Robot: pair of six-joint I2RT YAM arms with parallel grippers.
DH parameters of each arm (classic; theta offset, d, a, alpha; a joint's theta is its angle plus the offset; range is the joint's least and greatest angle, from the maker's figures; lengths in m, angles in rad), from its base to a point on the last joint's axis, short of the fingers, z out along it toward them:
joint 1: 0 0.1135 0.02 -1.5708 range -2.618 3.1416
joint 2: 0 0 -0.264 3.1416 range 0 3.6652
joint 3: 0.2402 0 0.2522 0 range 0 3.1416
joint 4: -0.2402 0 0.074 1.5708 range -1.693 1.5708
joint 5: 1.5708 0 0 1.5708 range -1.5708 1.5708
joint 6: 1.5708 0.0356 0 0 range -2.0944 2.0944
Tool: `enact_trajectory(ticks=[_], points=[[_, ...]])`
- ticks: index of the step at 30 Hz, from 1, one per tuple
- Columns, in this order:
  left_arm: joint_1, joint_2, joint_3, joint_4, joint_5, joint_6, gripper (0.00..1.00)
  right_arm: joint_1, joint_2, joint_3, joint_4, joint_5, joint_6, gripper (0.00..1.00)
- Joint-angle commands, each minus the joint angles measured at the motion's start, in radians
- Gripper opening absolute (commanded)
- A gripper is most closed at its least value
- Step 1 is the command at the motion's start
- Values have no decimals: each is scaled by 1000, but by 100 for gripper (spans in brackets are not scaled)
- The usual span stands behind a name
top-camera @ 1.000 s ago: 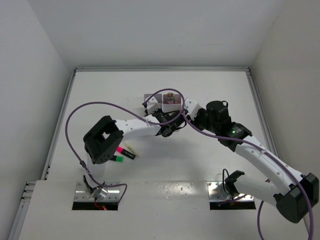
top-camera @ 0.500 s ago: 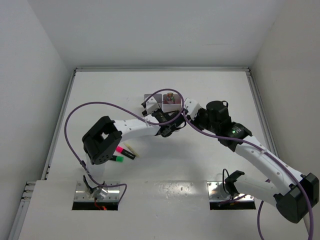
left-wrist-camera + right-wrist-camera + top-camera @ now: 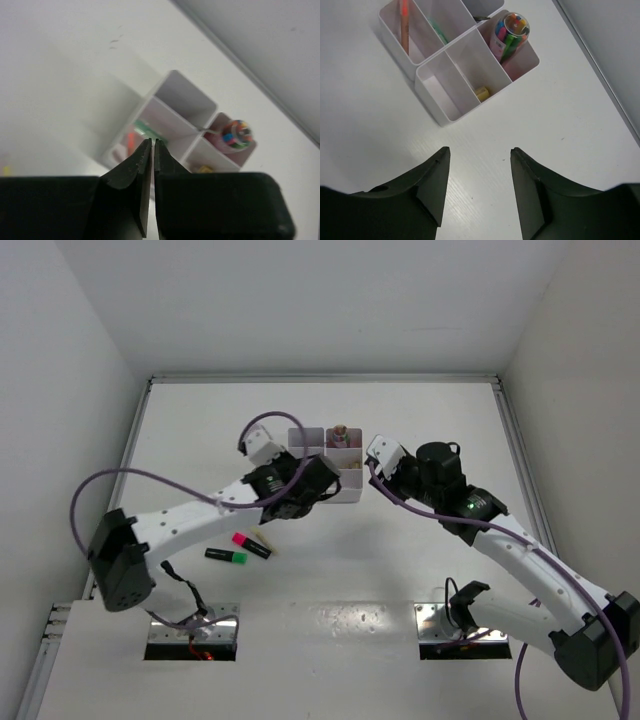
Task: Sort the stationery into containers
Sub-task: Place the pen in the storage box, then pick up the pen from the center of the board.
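- We saw the white tray (image 3: 348,488) standing on the bench (image 3: 400,565), toward its far middle and between the two arms.
- In the right wrist view, its compartments held an orange stick (image 3: 404,25), a green piece (image 3: 438,31), a small yellow eraser (image 3: 481,92) and a clear tube of coloured bits (image 3: 510,30) standing upright in a corner compartment.
- Well apart from the tray, nearer the left arm, a pink highlighter (image 3: 250,544) and a green highlighter (image 3: 227,556) lay just beside each other on the bench.
- A thin yellowish stick (image 3: 266,539) lay by the pink one, and we could not tell whether they touched.
- The left gripper (image 3: 153,150) hung over the tray's near left part, its fingers together with only a hairline slit between them and nothing showing in it.
- The right gripper (image 3: 478,152) hovered just off the tray's corner on the right, with its fingers spread wide and gripping nothing.
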Motion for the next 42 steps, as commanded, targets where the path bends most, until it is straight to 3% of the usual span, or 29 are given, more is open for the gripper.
enact_trajectory(ticks=[1,2,7,8,14,22,42], points=[[63,-128,-145,-83,187,-96,12,-3,-13,-1,34,-4,2,49],[75,-165,-185,-83,225,-130,12,-3,-13,-1,34,-4,2,47],[123,-378,-385,-107,419,-178,52,-3,-13,-1,34,-13,-7,46],[135,-378,-396,-107,446,-158,55,-3,-13,-1,34,-13,-7,46],[196,-326,-433,-143,547,-78,55,-3,-13,-1,34,-13,-7,46],[359,-207,-534,58,693,81,52,-3,-22,-10,34,-13,-7,46],[433,-82,-592,195,782,163,47,-3,-31,-10,34,-4,-7,46]])
